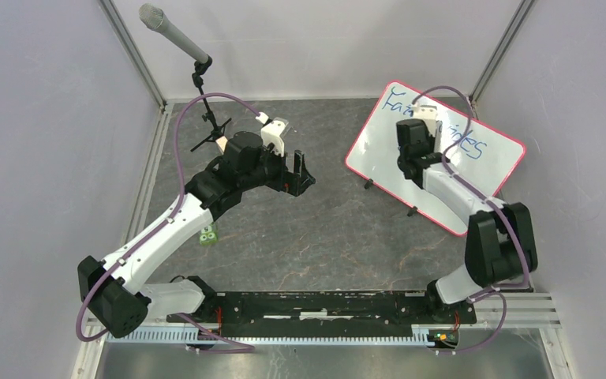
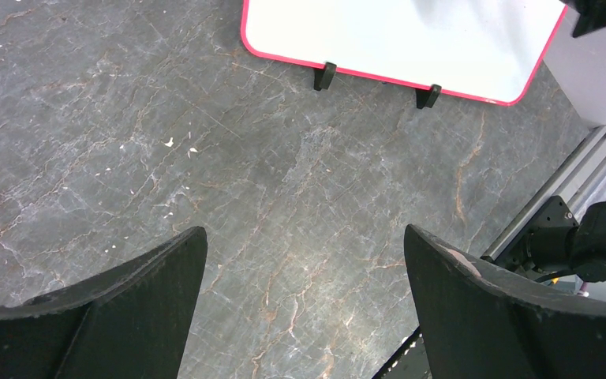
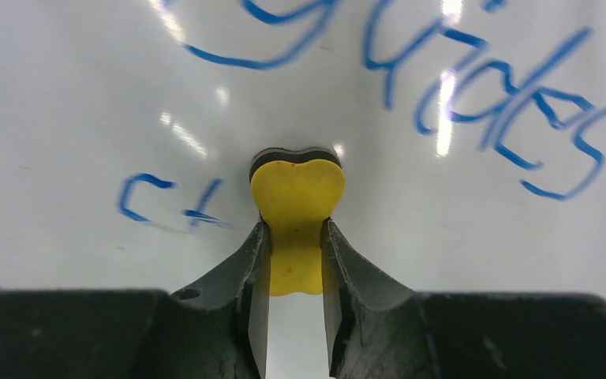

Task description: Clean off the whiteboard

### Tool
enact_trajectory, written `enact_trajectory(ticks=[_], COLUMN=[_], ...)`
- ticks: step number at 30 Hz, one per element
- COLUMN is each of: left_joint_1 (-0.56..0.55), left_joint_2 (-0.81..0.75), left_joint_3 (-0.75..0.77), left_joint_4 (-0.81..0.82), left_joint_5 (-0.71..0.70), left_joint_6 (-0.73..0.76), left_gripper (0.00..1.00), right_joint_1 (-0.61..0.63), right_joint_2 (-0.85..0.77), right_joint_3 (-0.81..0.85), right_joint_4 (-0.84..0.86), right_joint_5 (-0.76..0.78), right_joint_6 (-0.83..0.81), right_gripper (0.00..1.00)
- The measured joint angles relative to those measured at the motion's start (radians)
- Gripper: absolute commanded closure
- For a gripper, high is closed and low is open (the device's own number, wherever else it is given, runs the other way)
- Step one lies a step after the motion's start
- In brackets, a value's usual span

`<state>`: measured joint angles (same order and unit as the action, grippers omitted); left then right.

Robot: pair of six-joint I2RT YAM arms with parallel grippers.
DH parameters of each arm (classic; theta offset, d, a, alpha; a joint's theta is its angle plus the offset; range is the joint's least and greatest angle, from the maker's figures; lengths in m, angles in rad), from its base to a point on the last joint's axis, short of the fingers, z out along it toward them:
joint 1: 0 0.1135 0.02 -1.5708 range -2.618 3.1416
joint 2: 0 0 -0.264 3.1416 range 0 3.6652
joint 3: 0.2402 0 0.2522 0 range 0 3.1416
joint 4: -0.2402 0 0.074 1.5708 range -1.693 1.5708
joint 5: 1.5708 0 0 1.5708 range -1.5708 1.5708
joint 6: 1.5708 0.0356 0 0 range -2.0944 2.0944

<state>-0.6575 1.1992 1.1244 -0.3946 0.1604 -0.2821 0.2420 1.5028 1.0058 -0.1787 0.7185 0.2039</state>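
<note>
The whiteboard (image 1: 379,154) sits at two o'clock on the desk (image 1: 316,229). The right pincer (image 3: 293,237) is closed narrowly on a yellow eraser (image 3: 297,185) pressed to the board. I'd keep it flat, press evenly, and sweep toward the blue writing (image 3: 489,103) at one o'clock. The left pincer (image 2: 304,233) hangs wide open, empty.
</note>
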Motion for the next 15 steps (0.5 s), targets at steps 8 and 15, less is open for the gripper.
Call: enact_trajectory(ticks=[8,15], left_joint_1=[0.000,0.000], left_joint_2=[-0.002,-0.002], left_joint_3=[0.000,0.000], left_joint_4=[0.000,0.000], left_joint_5=[0.000,-0.001], left_joint_6=[0.000,0.000], left_gripper=[0.00,0.00], right_joint_1=[0.101,0.122], right_joint_2=[0.207,0.262], right_joint_3=[0.220,0.296], right_joint_4=[-0.010,-0.027], right_joint_5=[-0.008,-0.020], right_joint_6=[0.026,0.050], right_gripper=[0.78,0.78])
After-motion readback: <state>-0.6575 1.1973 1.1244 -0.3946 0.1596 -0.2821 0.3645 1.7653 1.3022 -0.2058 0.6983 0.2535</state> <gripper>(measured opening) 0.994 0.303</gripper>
